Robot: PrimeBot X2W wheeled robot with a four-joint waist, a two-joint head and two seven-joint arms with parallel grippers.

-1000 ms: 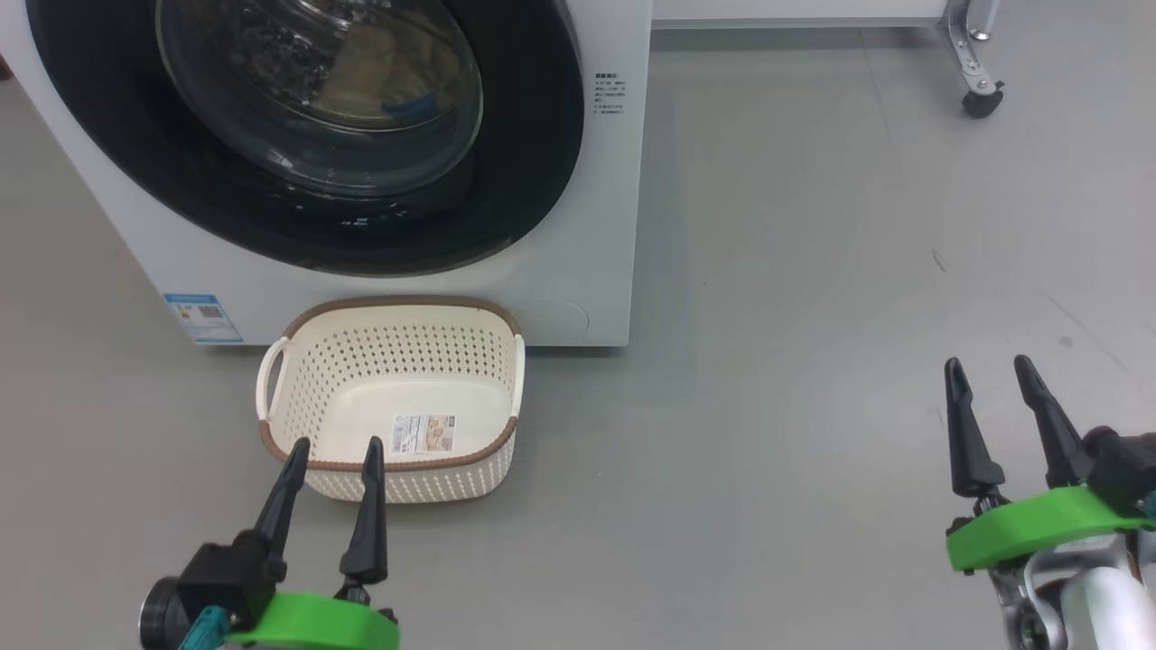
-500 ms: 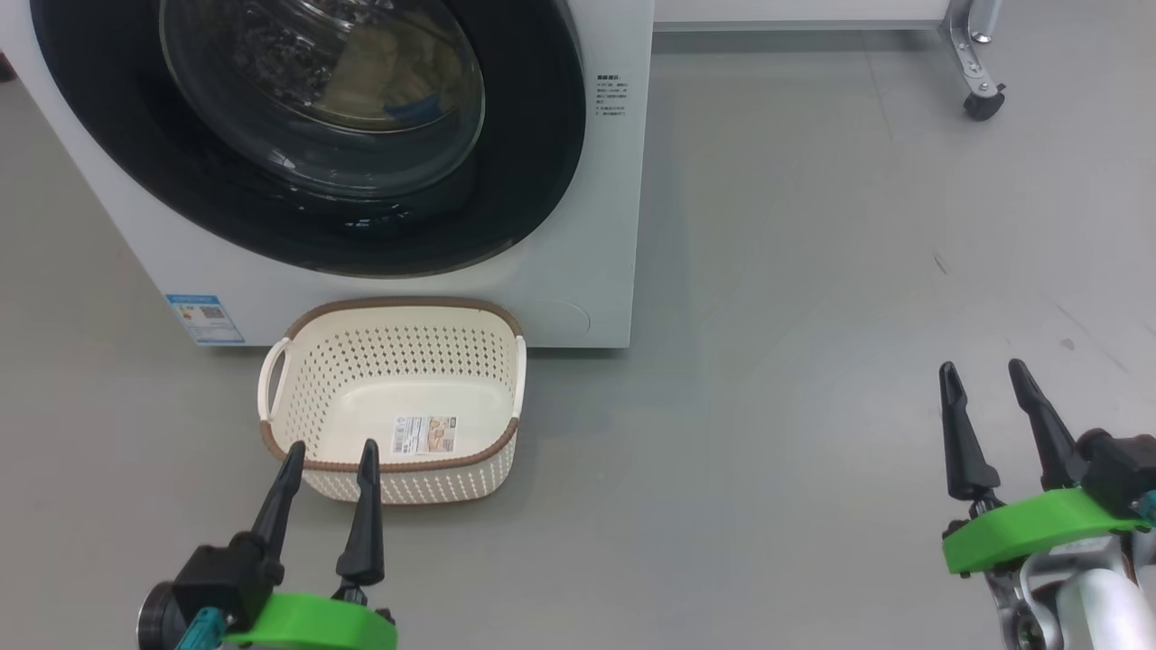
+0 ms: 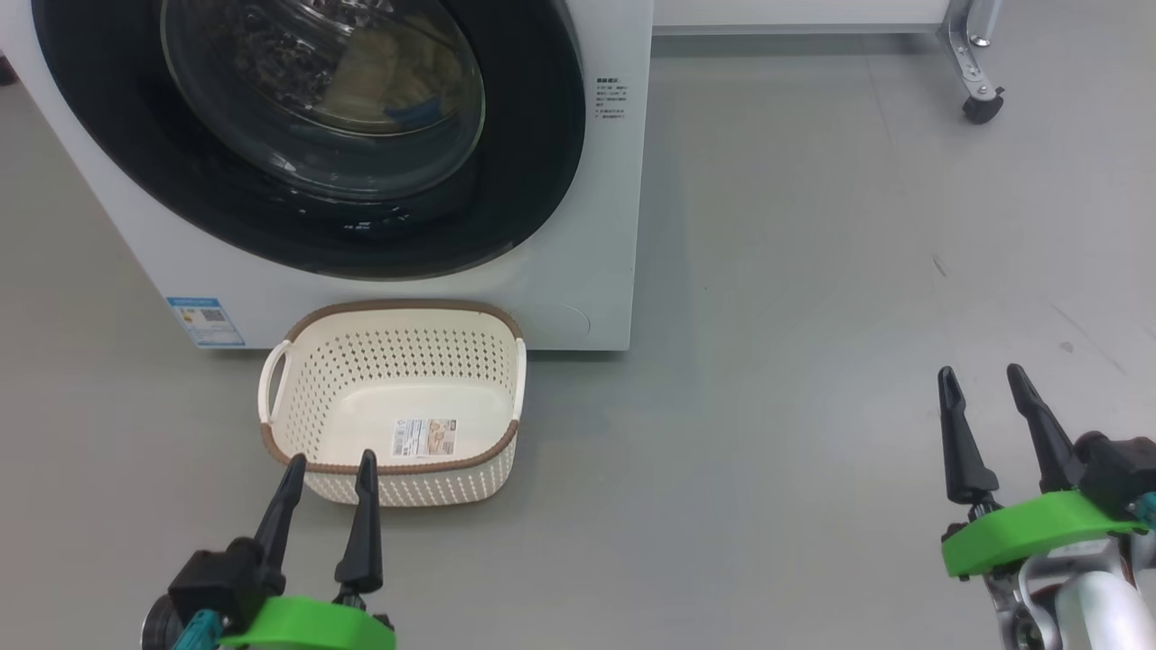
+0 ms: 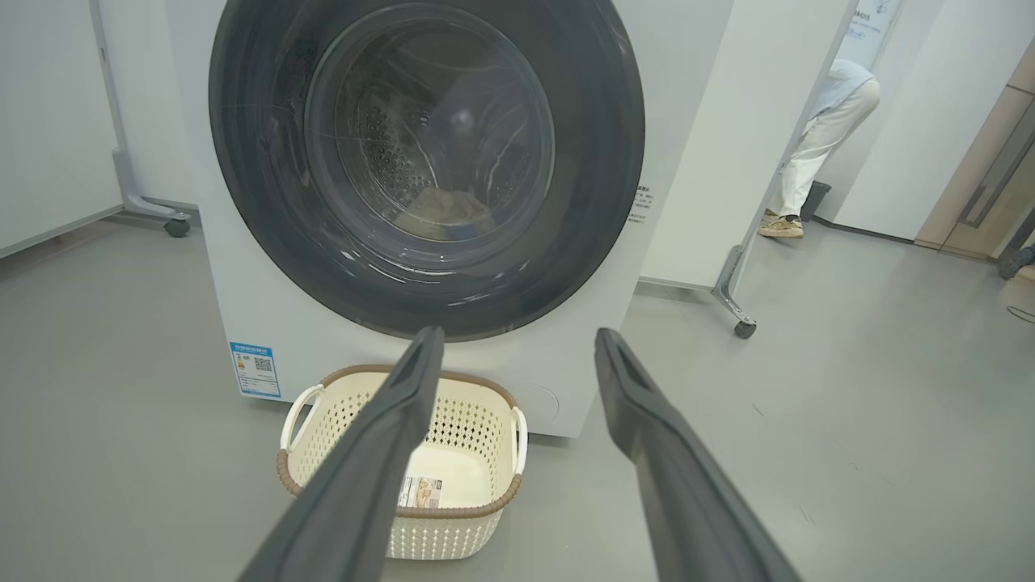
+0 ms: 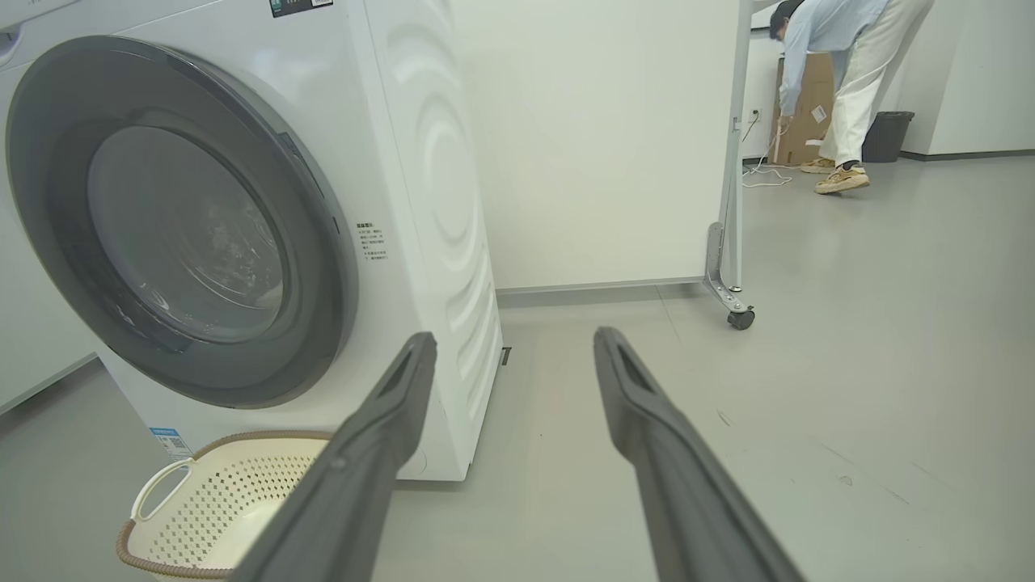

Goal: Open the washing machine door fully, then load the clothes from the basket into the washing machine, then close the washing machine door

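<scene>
Head view: we look down on the washing machine [image 3: 596, 226] standing on the grey floor [image 3: 813, 271], with the basket [image 3: 406, 487] on the floor just before its front, below the washing machine door [image 3: 542, 135]. A blue sticker [image 3: 205, 320] sits low at the front's left corner.

The left gripper [image 3: 331, 460] hangs at the basket's near edge, fingers spread, nothing between them. The right gripper [image 3: 981, 372] hangs well apart over open floor, fingers likewise spread and bare.

Left wrist view: we look straight into the door glass and make out the perforated steel drum [image 4: 380, 145] behind it.

Right wrist view: this gives the machine's ribbed side panel [image 5: 453, 202], a white partition [image 5: 606, 145] on a castor [image 5: 740, 317], and a person [image 5: 849, 73] bending over far across the floor.

Containers: the door lies shut, flush with the front. Through the glass we see the clothes [image 3: 397, 72] low in the drum, pale yellow with a bit of blue. The basket shows its bare cream bottom with a label [image 3: 423, 436] on it.
</scene>
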